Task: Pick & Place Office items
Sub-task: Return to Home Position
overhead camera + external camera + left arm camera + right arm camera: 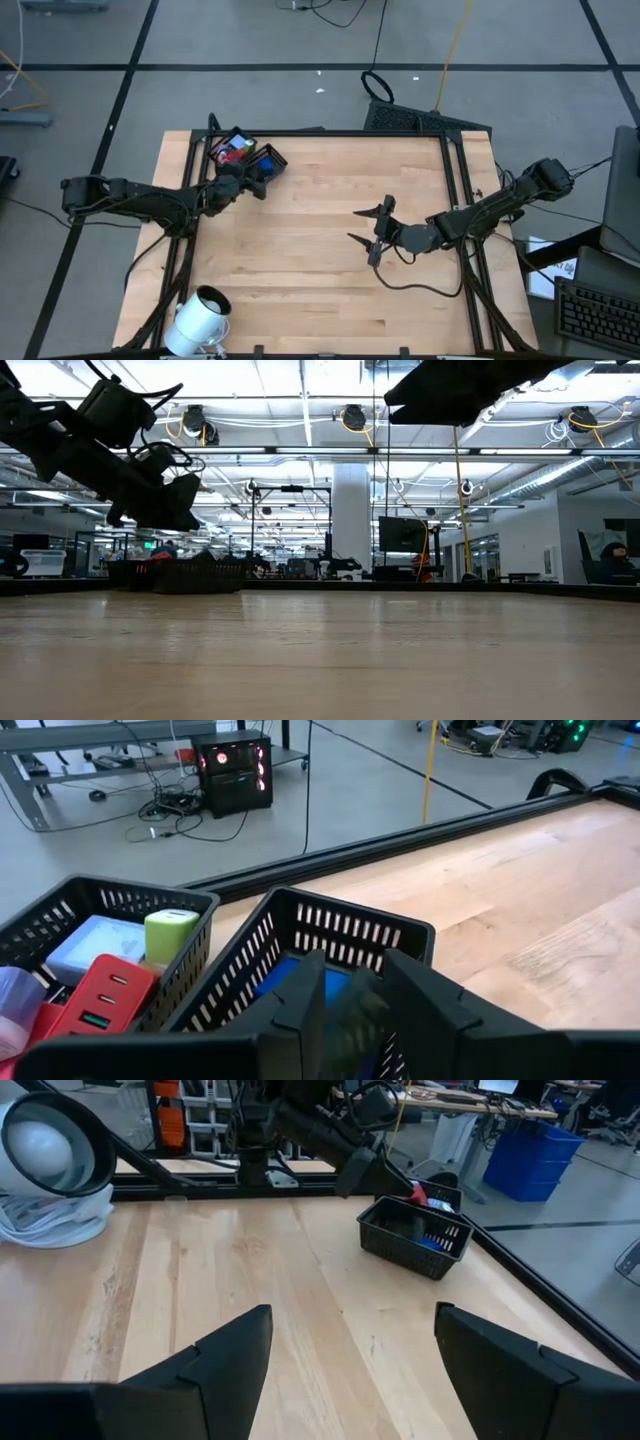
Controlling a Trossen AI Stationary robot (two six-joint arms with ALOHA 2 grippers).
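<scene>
Two black mesh baskets (235,150) (270,160) stand at the table's far left. In the left wrist view, one basket (100,900) holds a red item (100,995), a green-and-white item (170,935) and a pale blue one (95,942). The other basket (340,925) holds a blue item (285,978). My left gripper (355,962) hovers just above this basket's near wall, fingers slightly apart, with a blurred greyish thing (350,1010) in the gap. My right gripper (375,235) hangs wide open above the table's middle right, with nothing between its fingers. My left gripper has a blurred greyish thing (350,1015) between its two fingers, above the basket's near wall. The fingers point slightly downward toward the table's far edge. Whether they touch the thing I cannot tell.
A large white cylinder (200,315) lies at the table's near left corner. Bare wood (320,280) spreads between the arms and toward the near edge. A black frame rail (400,840) runs along the table's far edge, behind the baskets.
</scene>
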